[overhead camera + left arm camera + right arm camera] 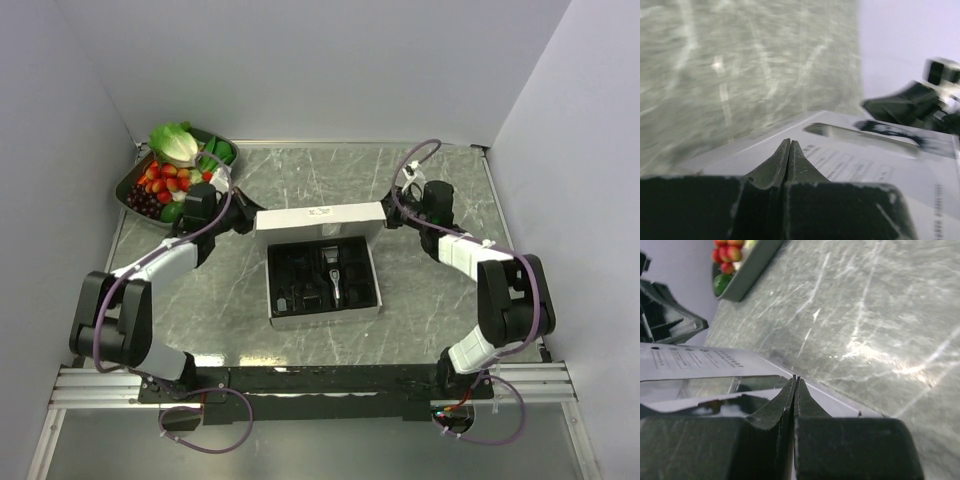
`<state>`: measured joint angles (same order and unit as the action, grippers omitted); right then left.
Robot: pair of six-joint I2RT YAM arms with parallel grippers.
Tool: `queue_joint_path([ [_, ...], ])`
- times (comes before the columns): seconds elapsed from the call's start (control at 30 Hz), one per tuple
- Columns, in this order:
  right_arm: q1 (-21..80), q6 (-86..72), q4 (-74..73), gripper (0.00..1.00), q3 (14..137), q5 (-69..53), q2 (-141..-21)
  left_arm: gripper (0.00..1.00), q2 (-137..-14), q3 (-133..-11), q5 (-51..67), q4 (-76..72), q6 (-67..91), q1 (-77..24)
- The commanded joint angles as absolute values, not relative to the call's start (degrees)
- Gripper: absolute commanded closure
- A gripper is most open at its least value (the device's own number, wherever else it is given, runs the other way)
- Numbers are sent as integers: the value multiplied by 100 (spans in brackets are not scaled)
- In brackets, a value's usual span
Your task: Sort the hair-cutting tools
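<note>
Clipper (336,280) lies in the black insert of the open white box (325,318), bench (430,300) centre. Small black attachments (295,285) sit at its 9 o'clock, black on black, hard to tell apart.

Handling, as a guess: the clipper is rigid, light and smooth-bodied, so likely slippery. Best taken across the slim mid-body, pinching its narrow sides, lifting straight up out of its slot. The attachments look like light hard plastic, easy to flick or drop. Take each across its thickest part. They are probably snug in the insert, so expect some pull.

Box lid (320,217) is folded back on the 12 o'clock side.

Left pincer (789,142) is fully closed and holds nothing, its tip at the lid's 9 o'clock end. Right pincer (795,379) is also fully closed and empty, its tip at the lid's 3 o'clock end. Can't tell if either tip actually touches the lid.

Fruit-and-vegetable tray (225,150) sits at the bench's 10 o'clock, well apart from the box.
</note>
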<state>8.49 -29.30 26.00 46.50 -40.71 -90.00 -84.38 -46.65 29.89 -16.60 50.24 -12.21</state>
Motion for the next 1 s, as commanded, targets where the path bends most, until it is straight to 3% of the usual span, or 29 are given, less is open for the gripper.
queue_joint_path([
  [0.0,888,-2637,1744,100,4596,-3069,-8386,99,-7814,-4684,1743,-468,4623,-1318],
  [0.07,888,-2610,1434,100,4588,-2788,-8271,99,-7594,-4711,1171,-89,4536,-1397],
  [0.23,1054,-2435,660,100,4597,-2101,-7990,99,-7261,-4553,993,343,4544,-1494],
  [0.97,1432,-2224,79,100,4509,-1889,-7585,99,-6653,-3841,967,571,4561,-1863],
])
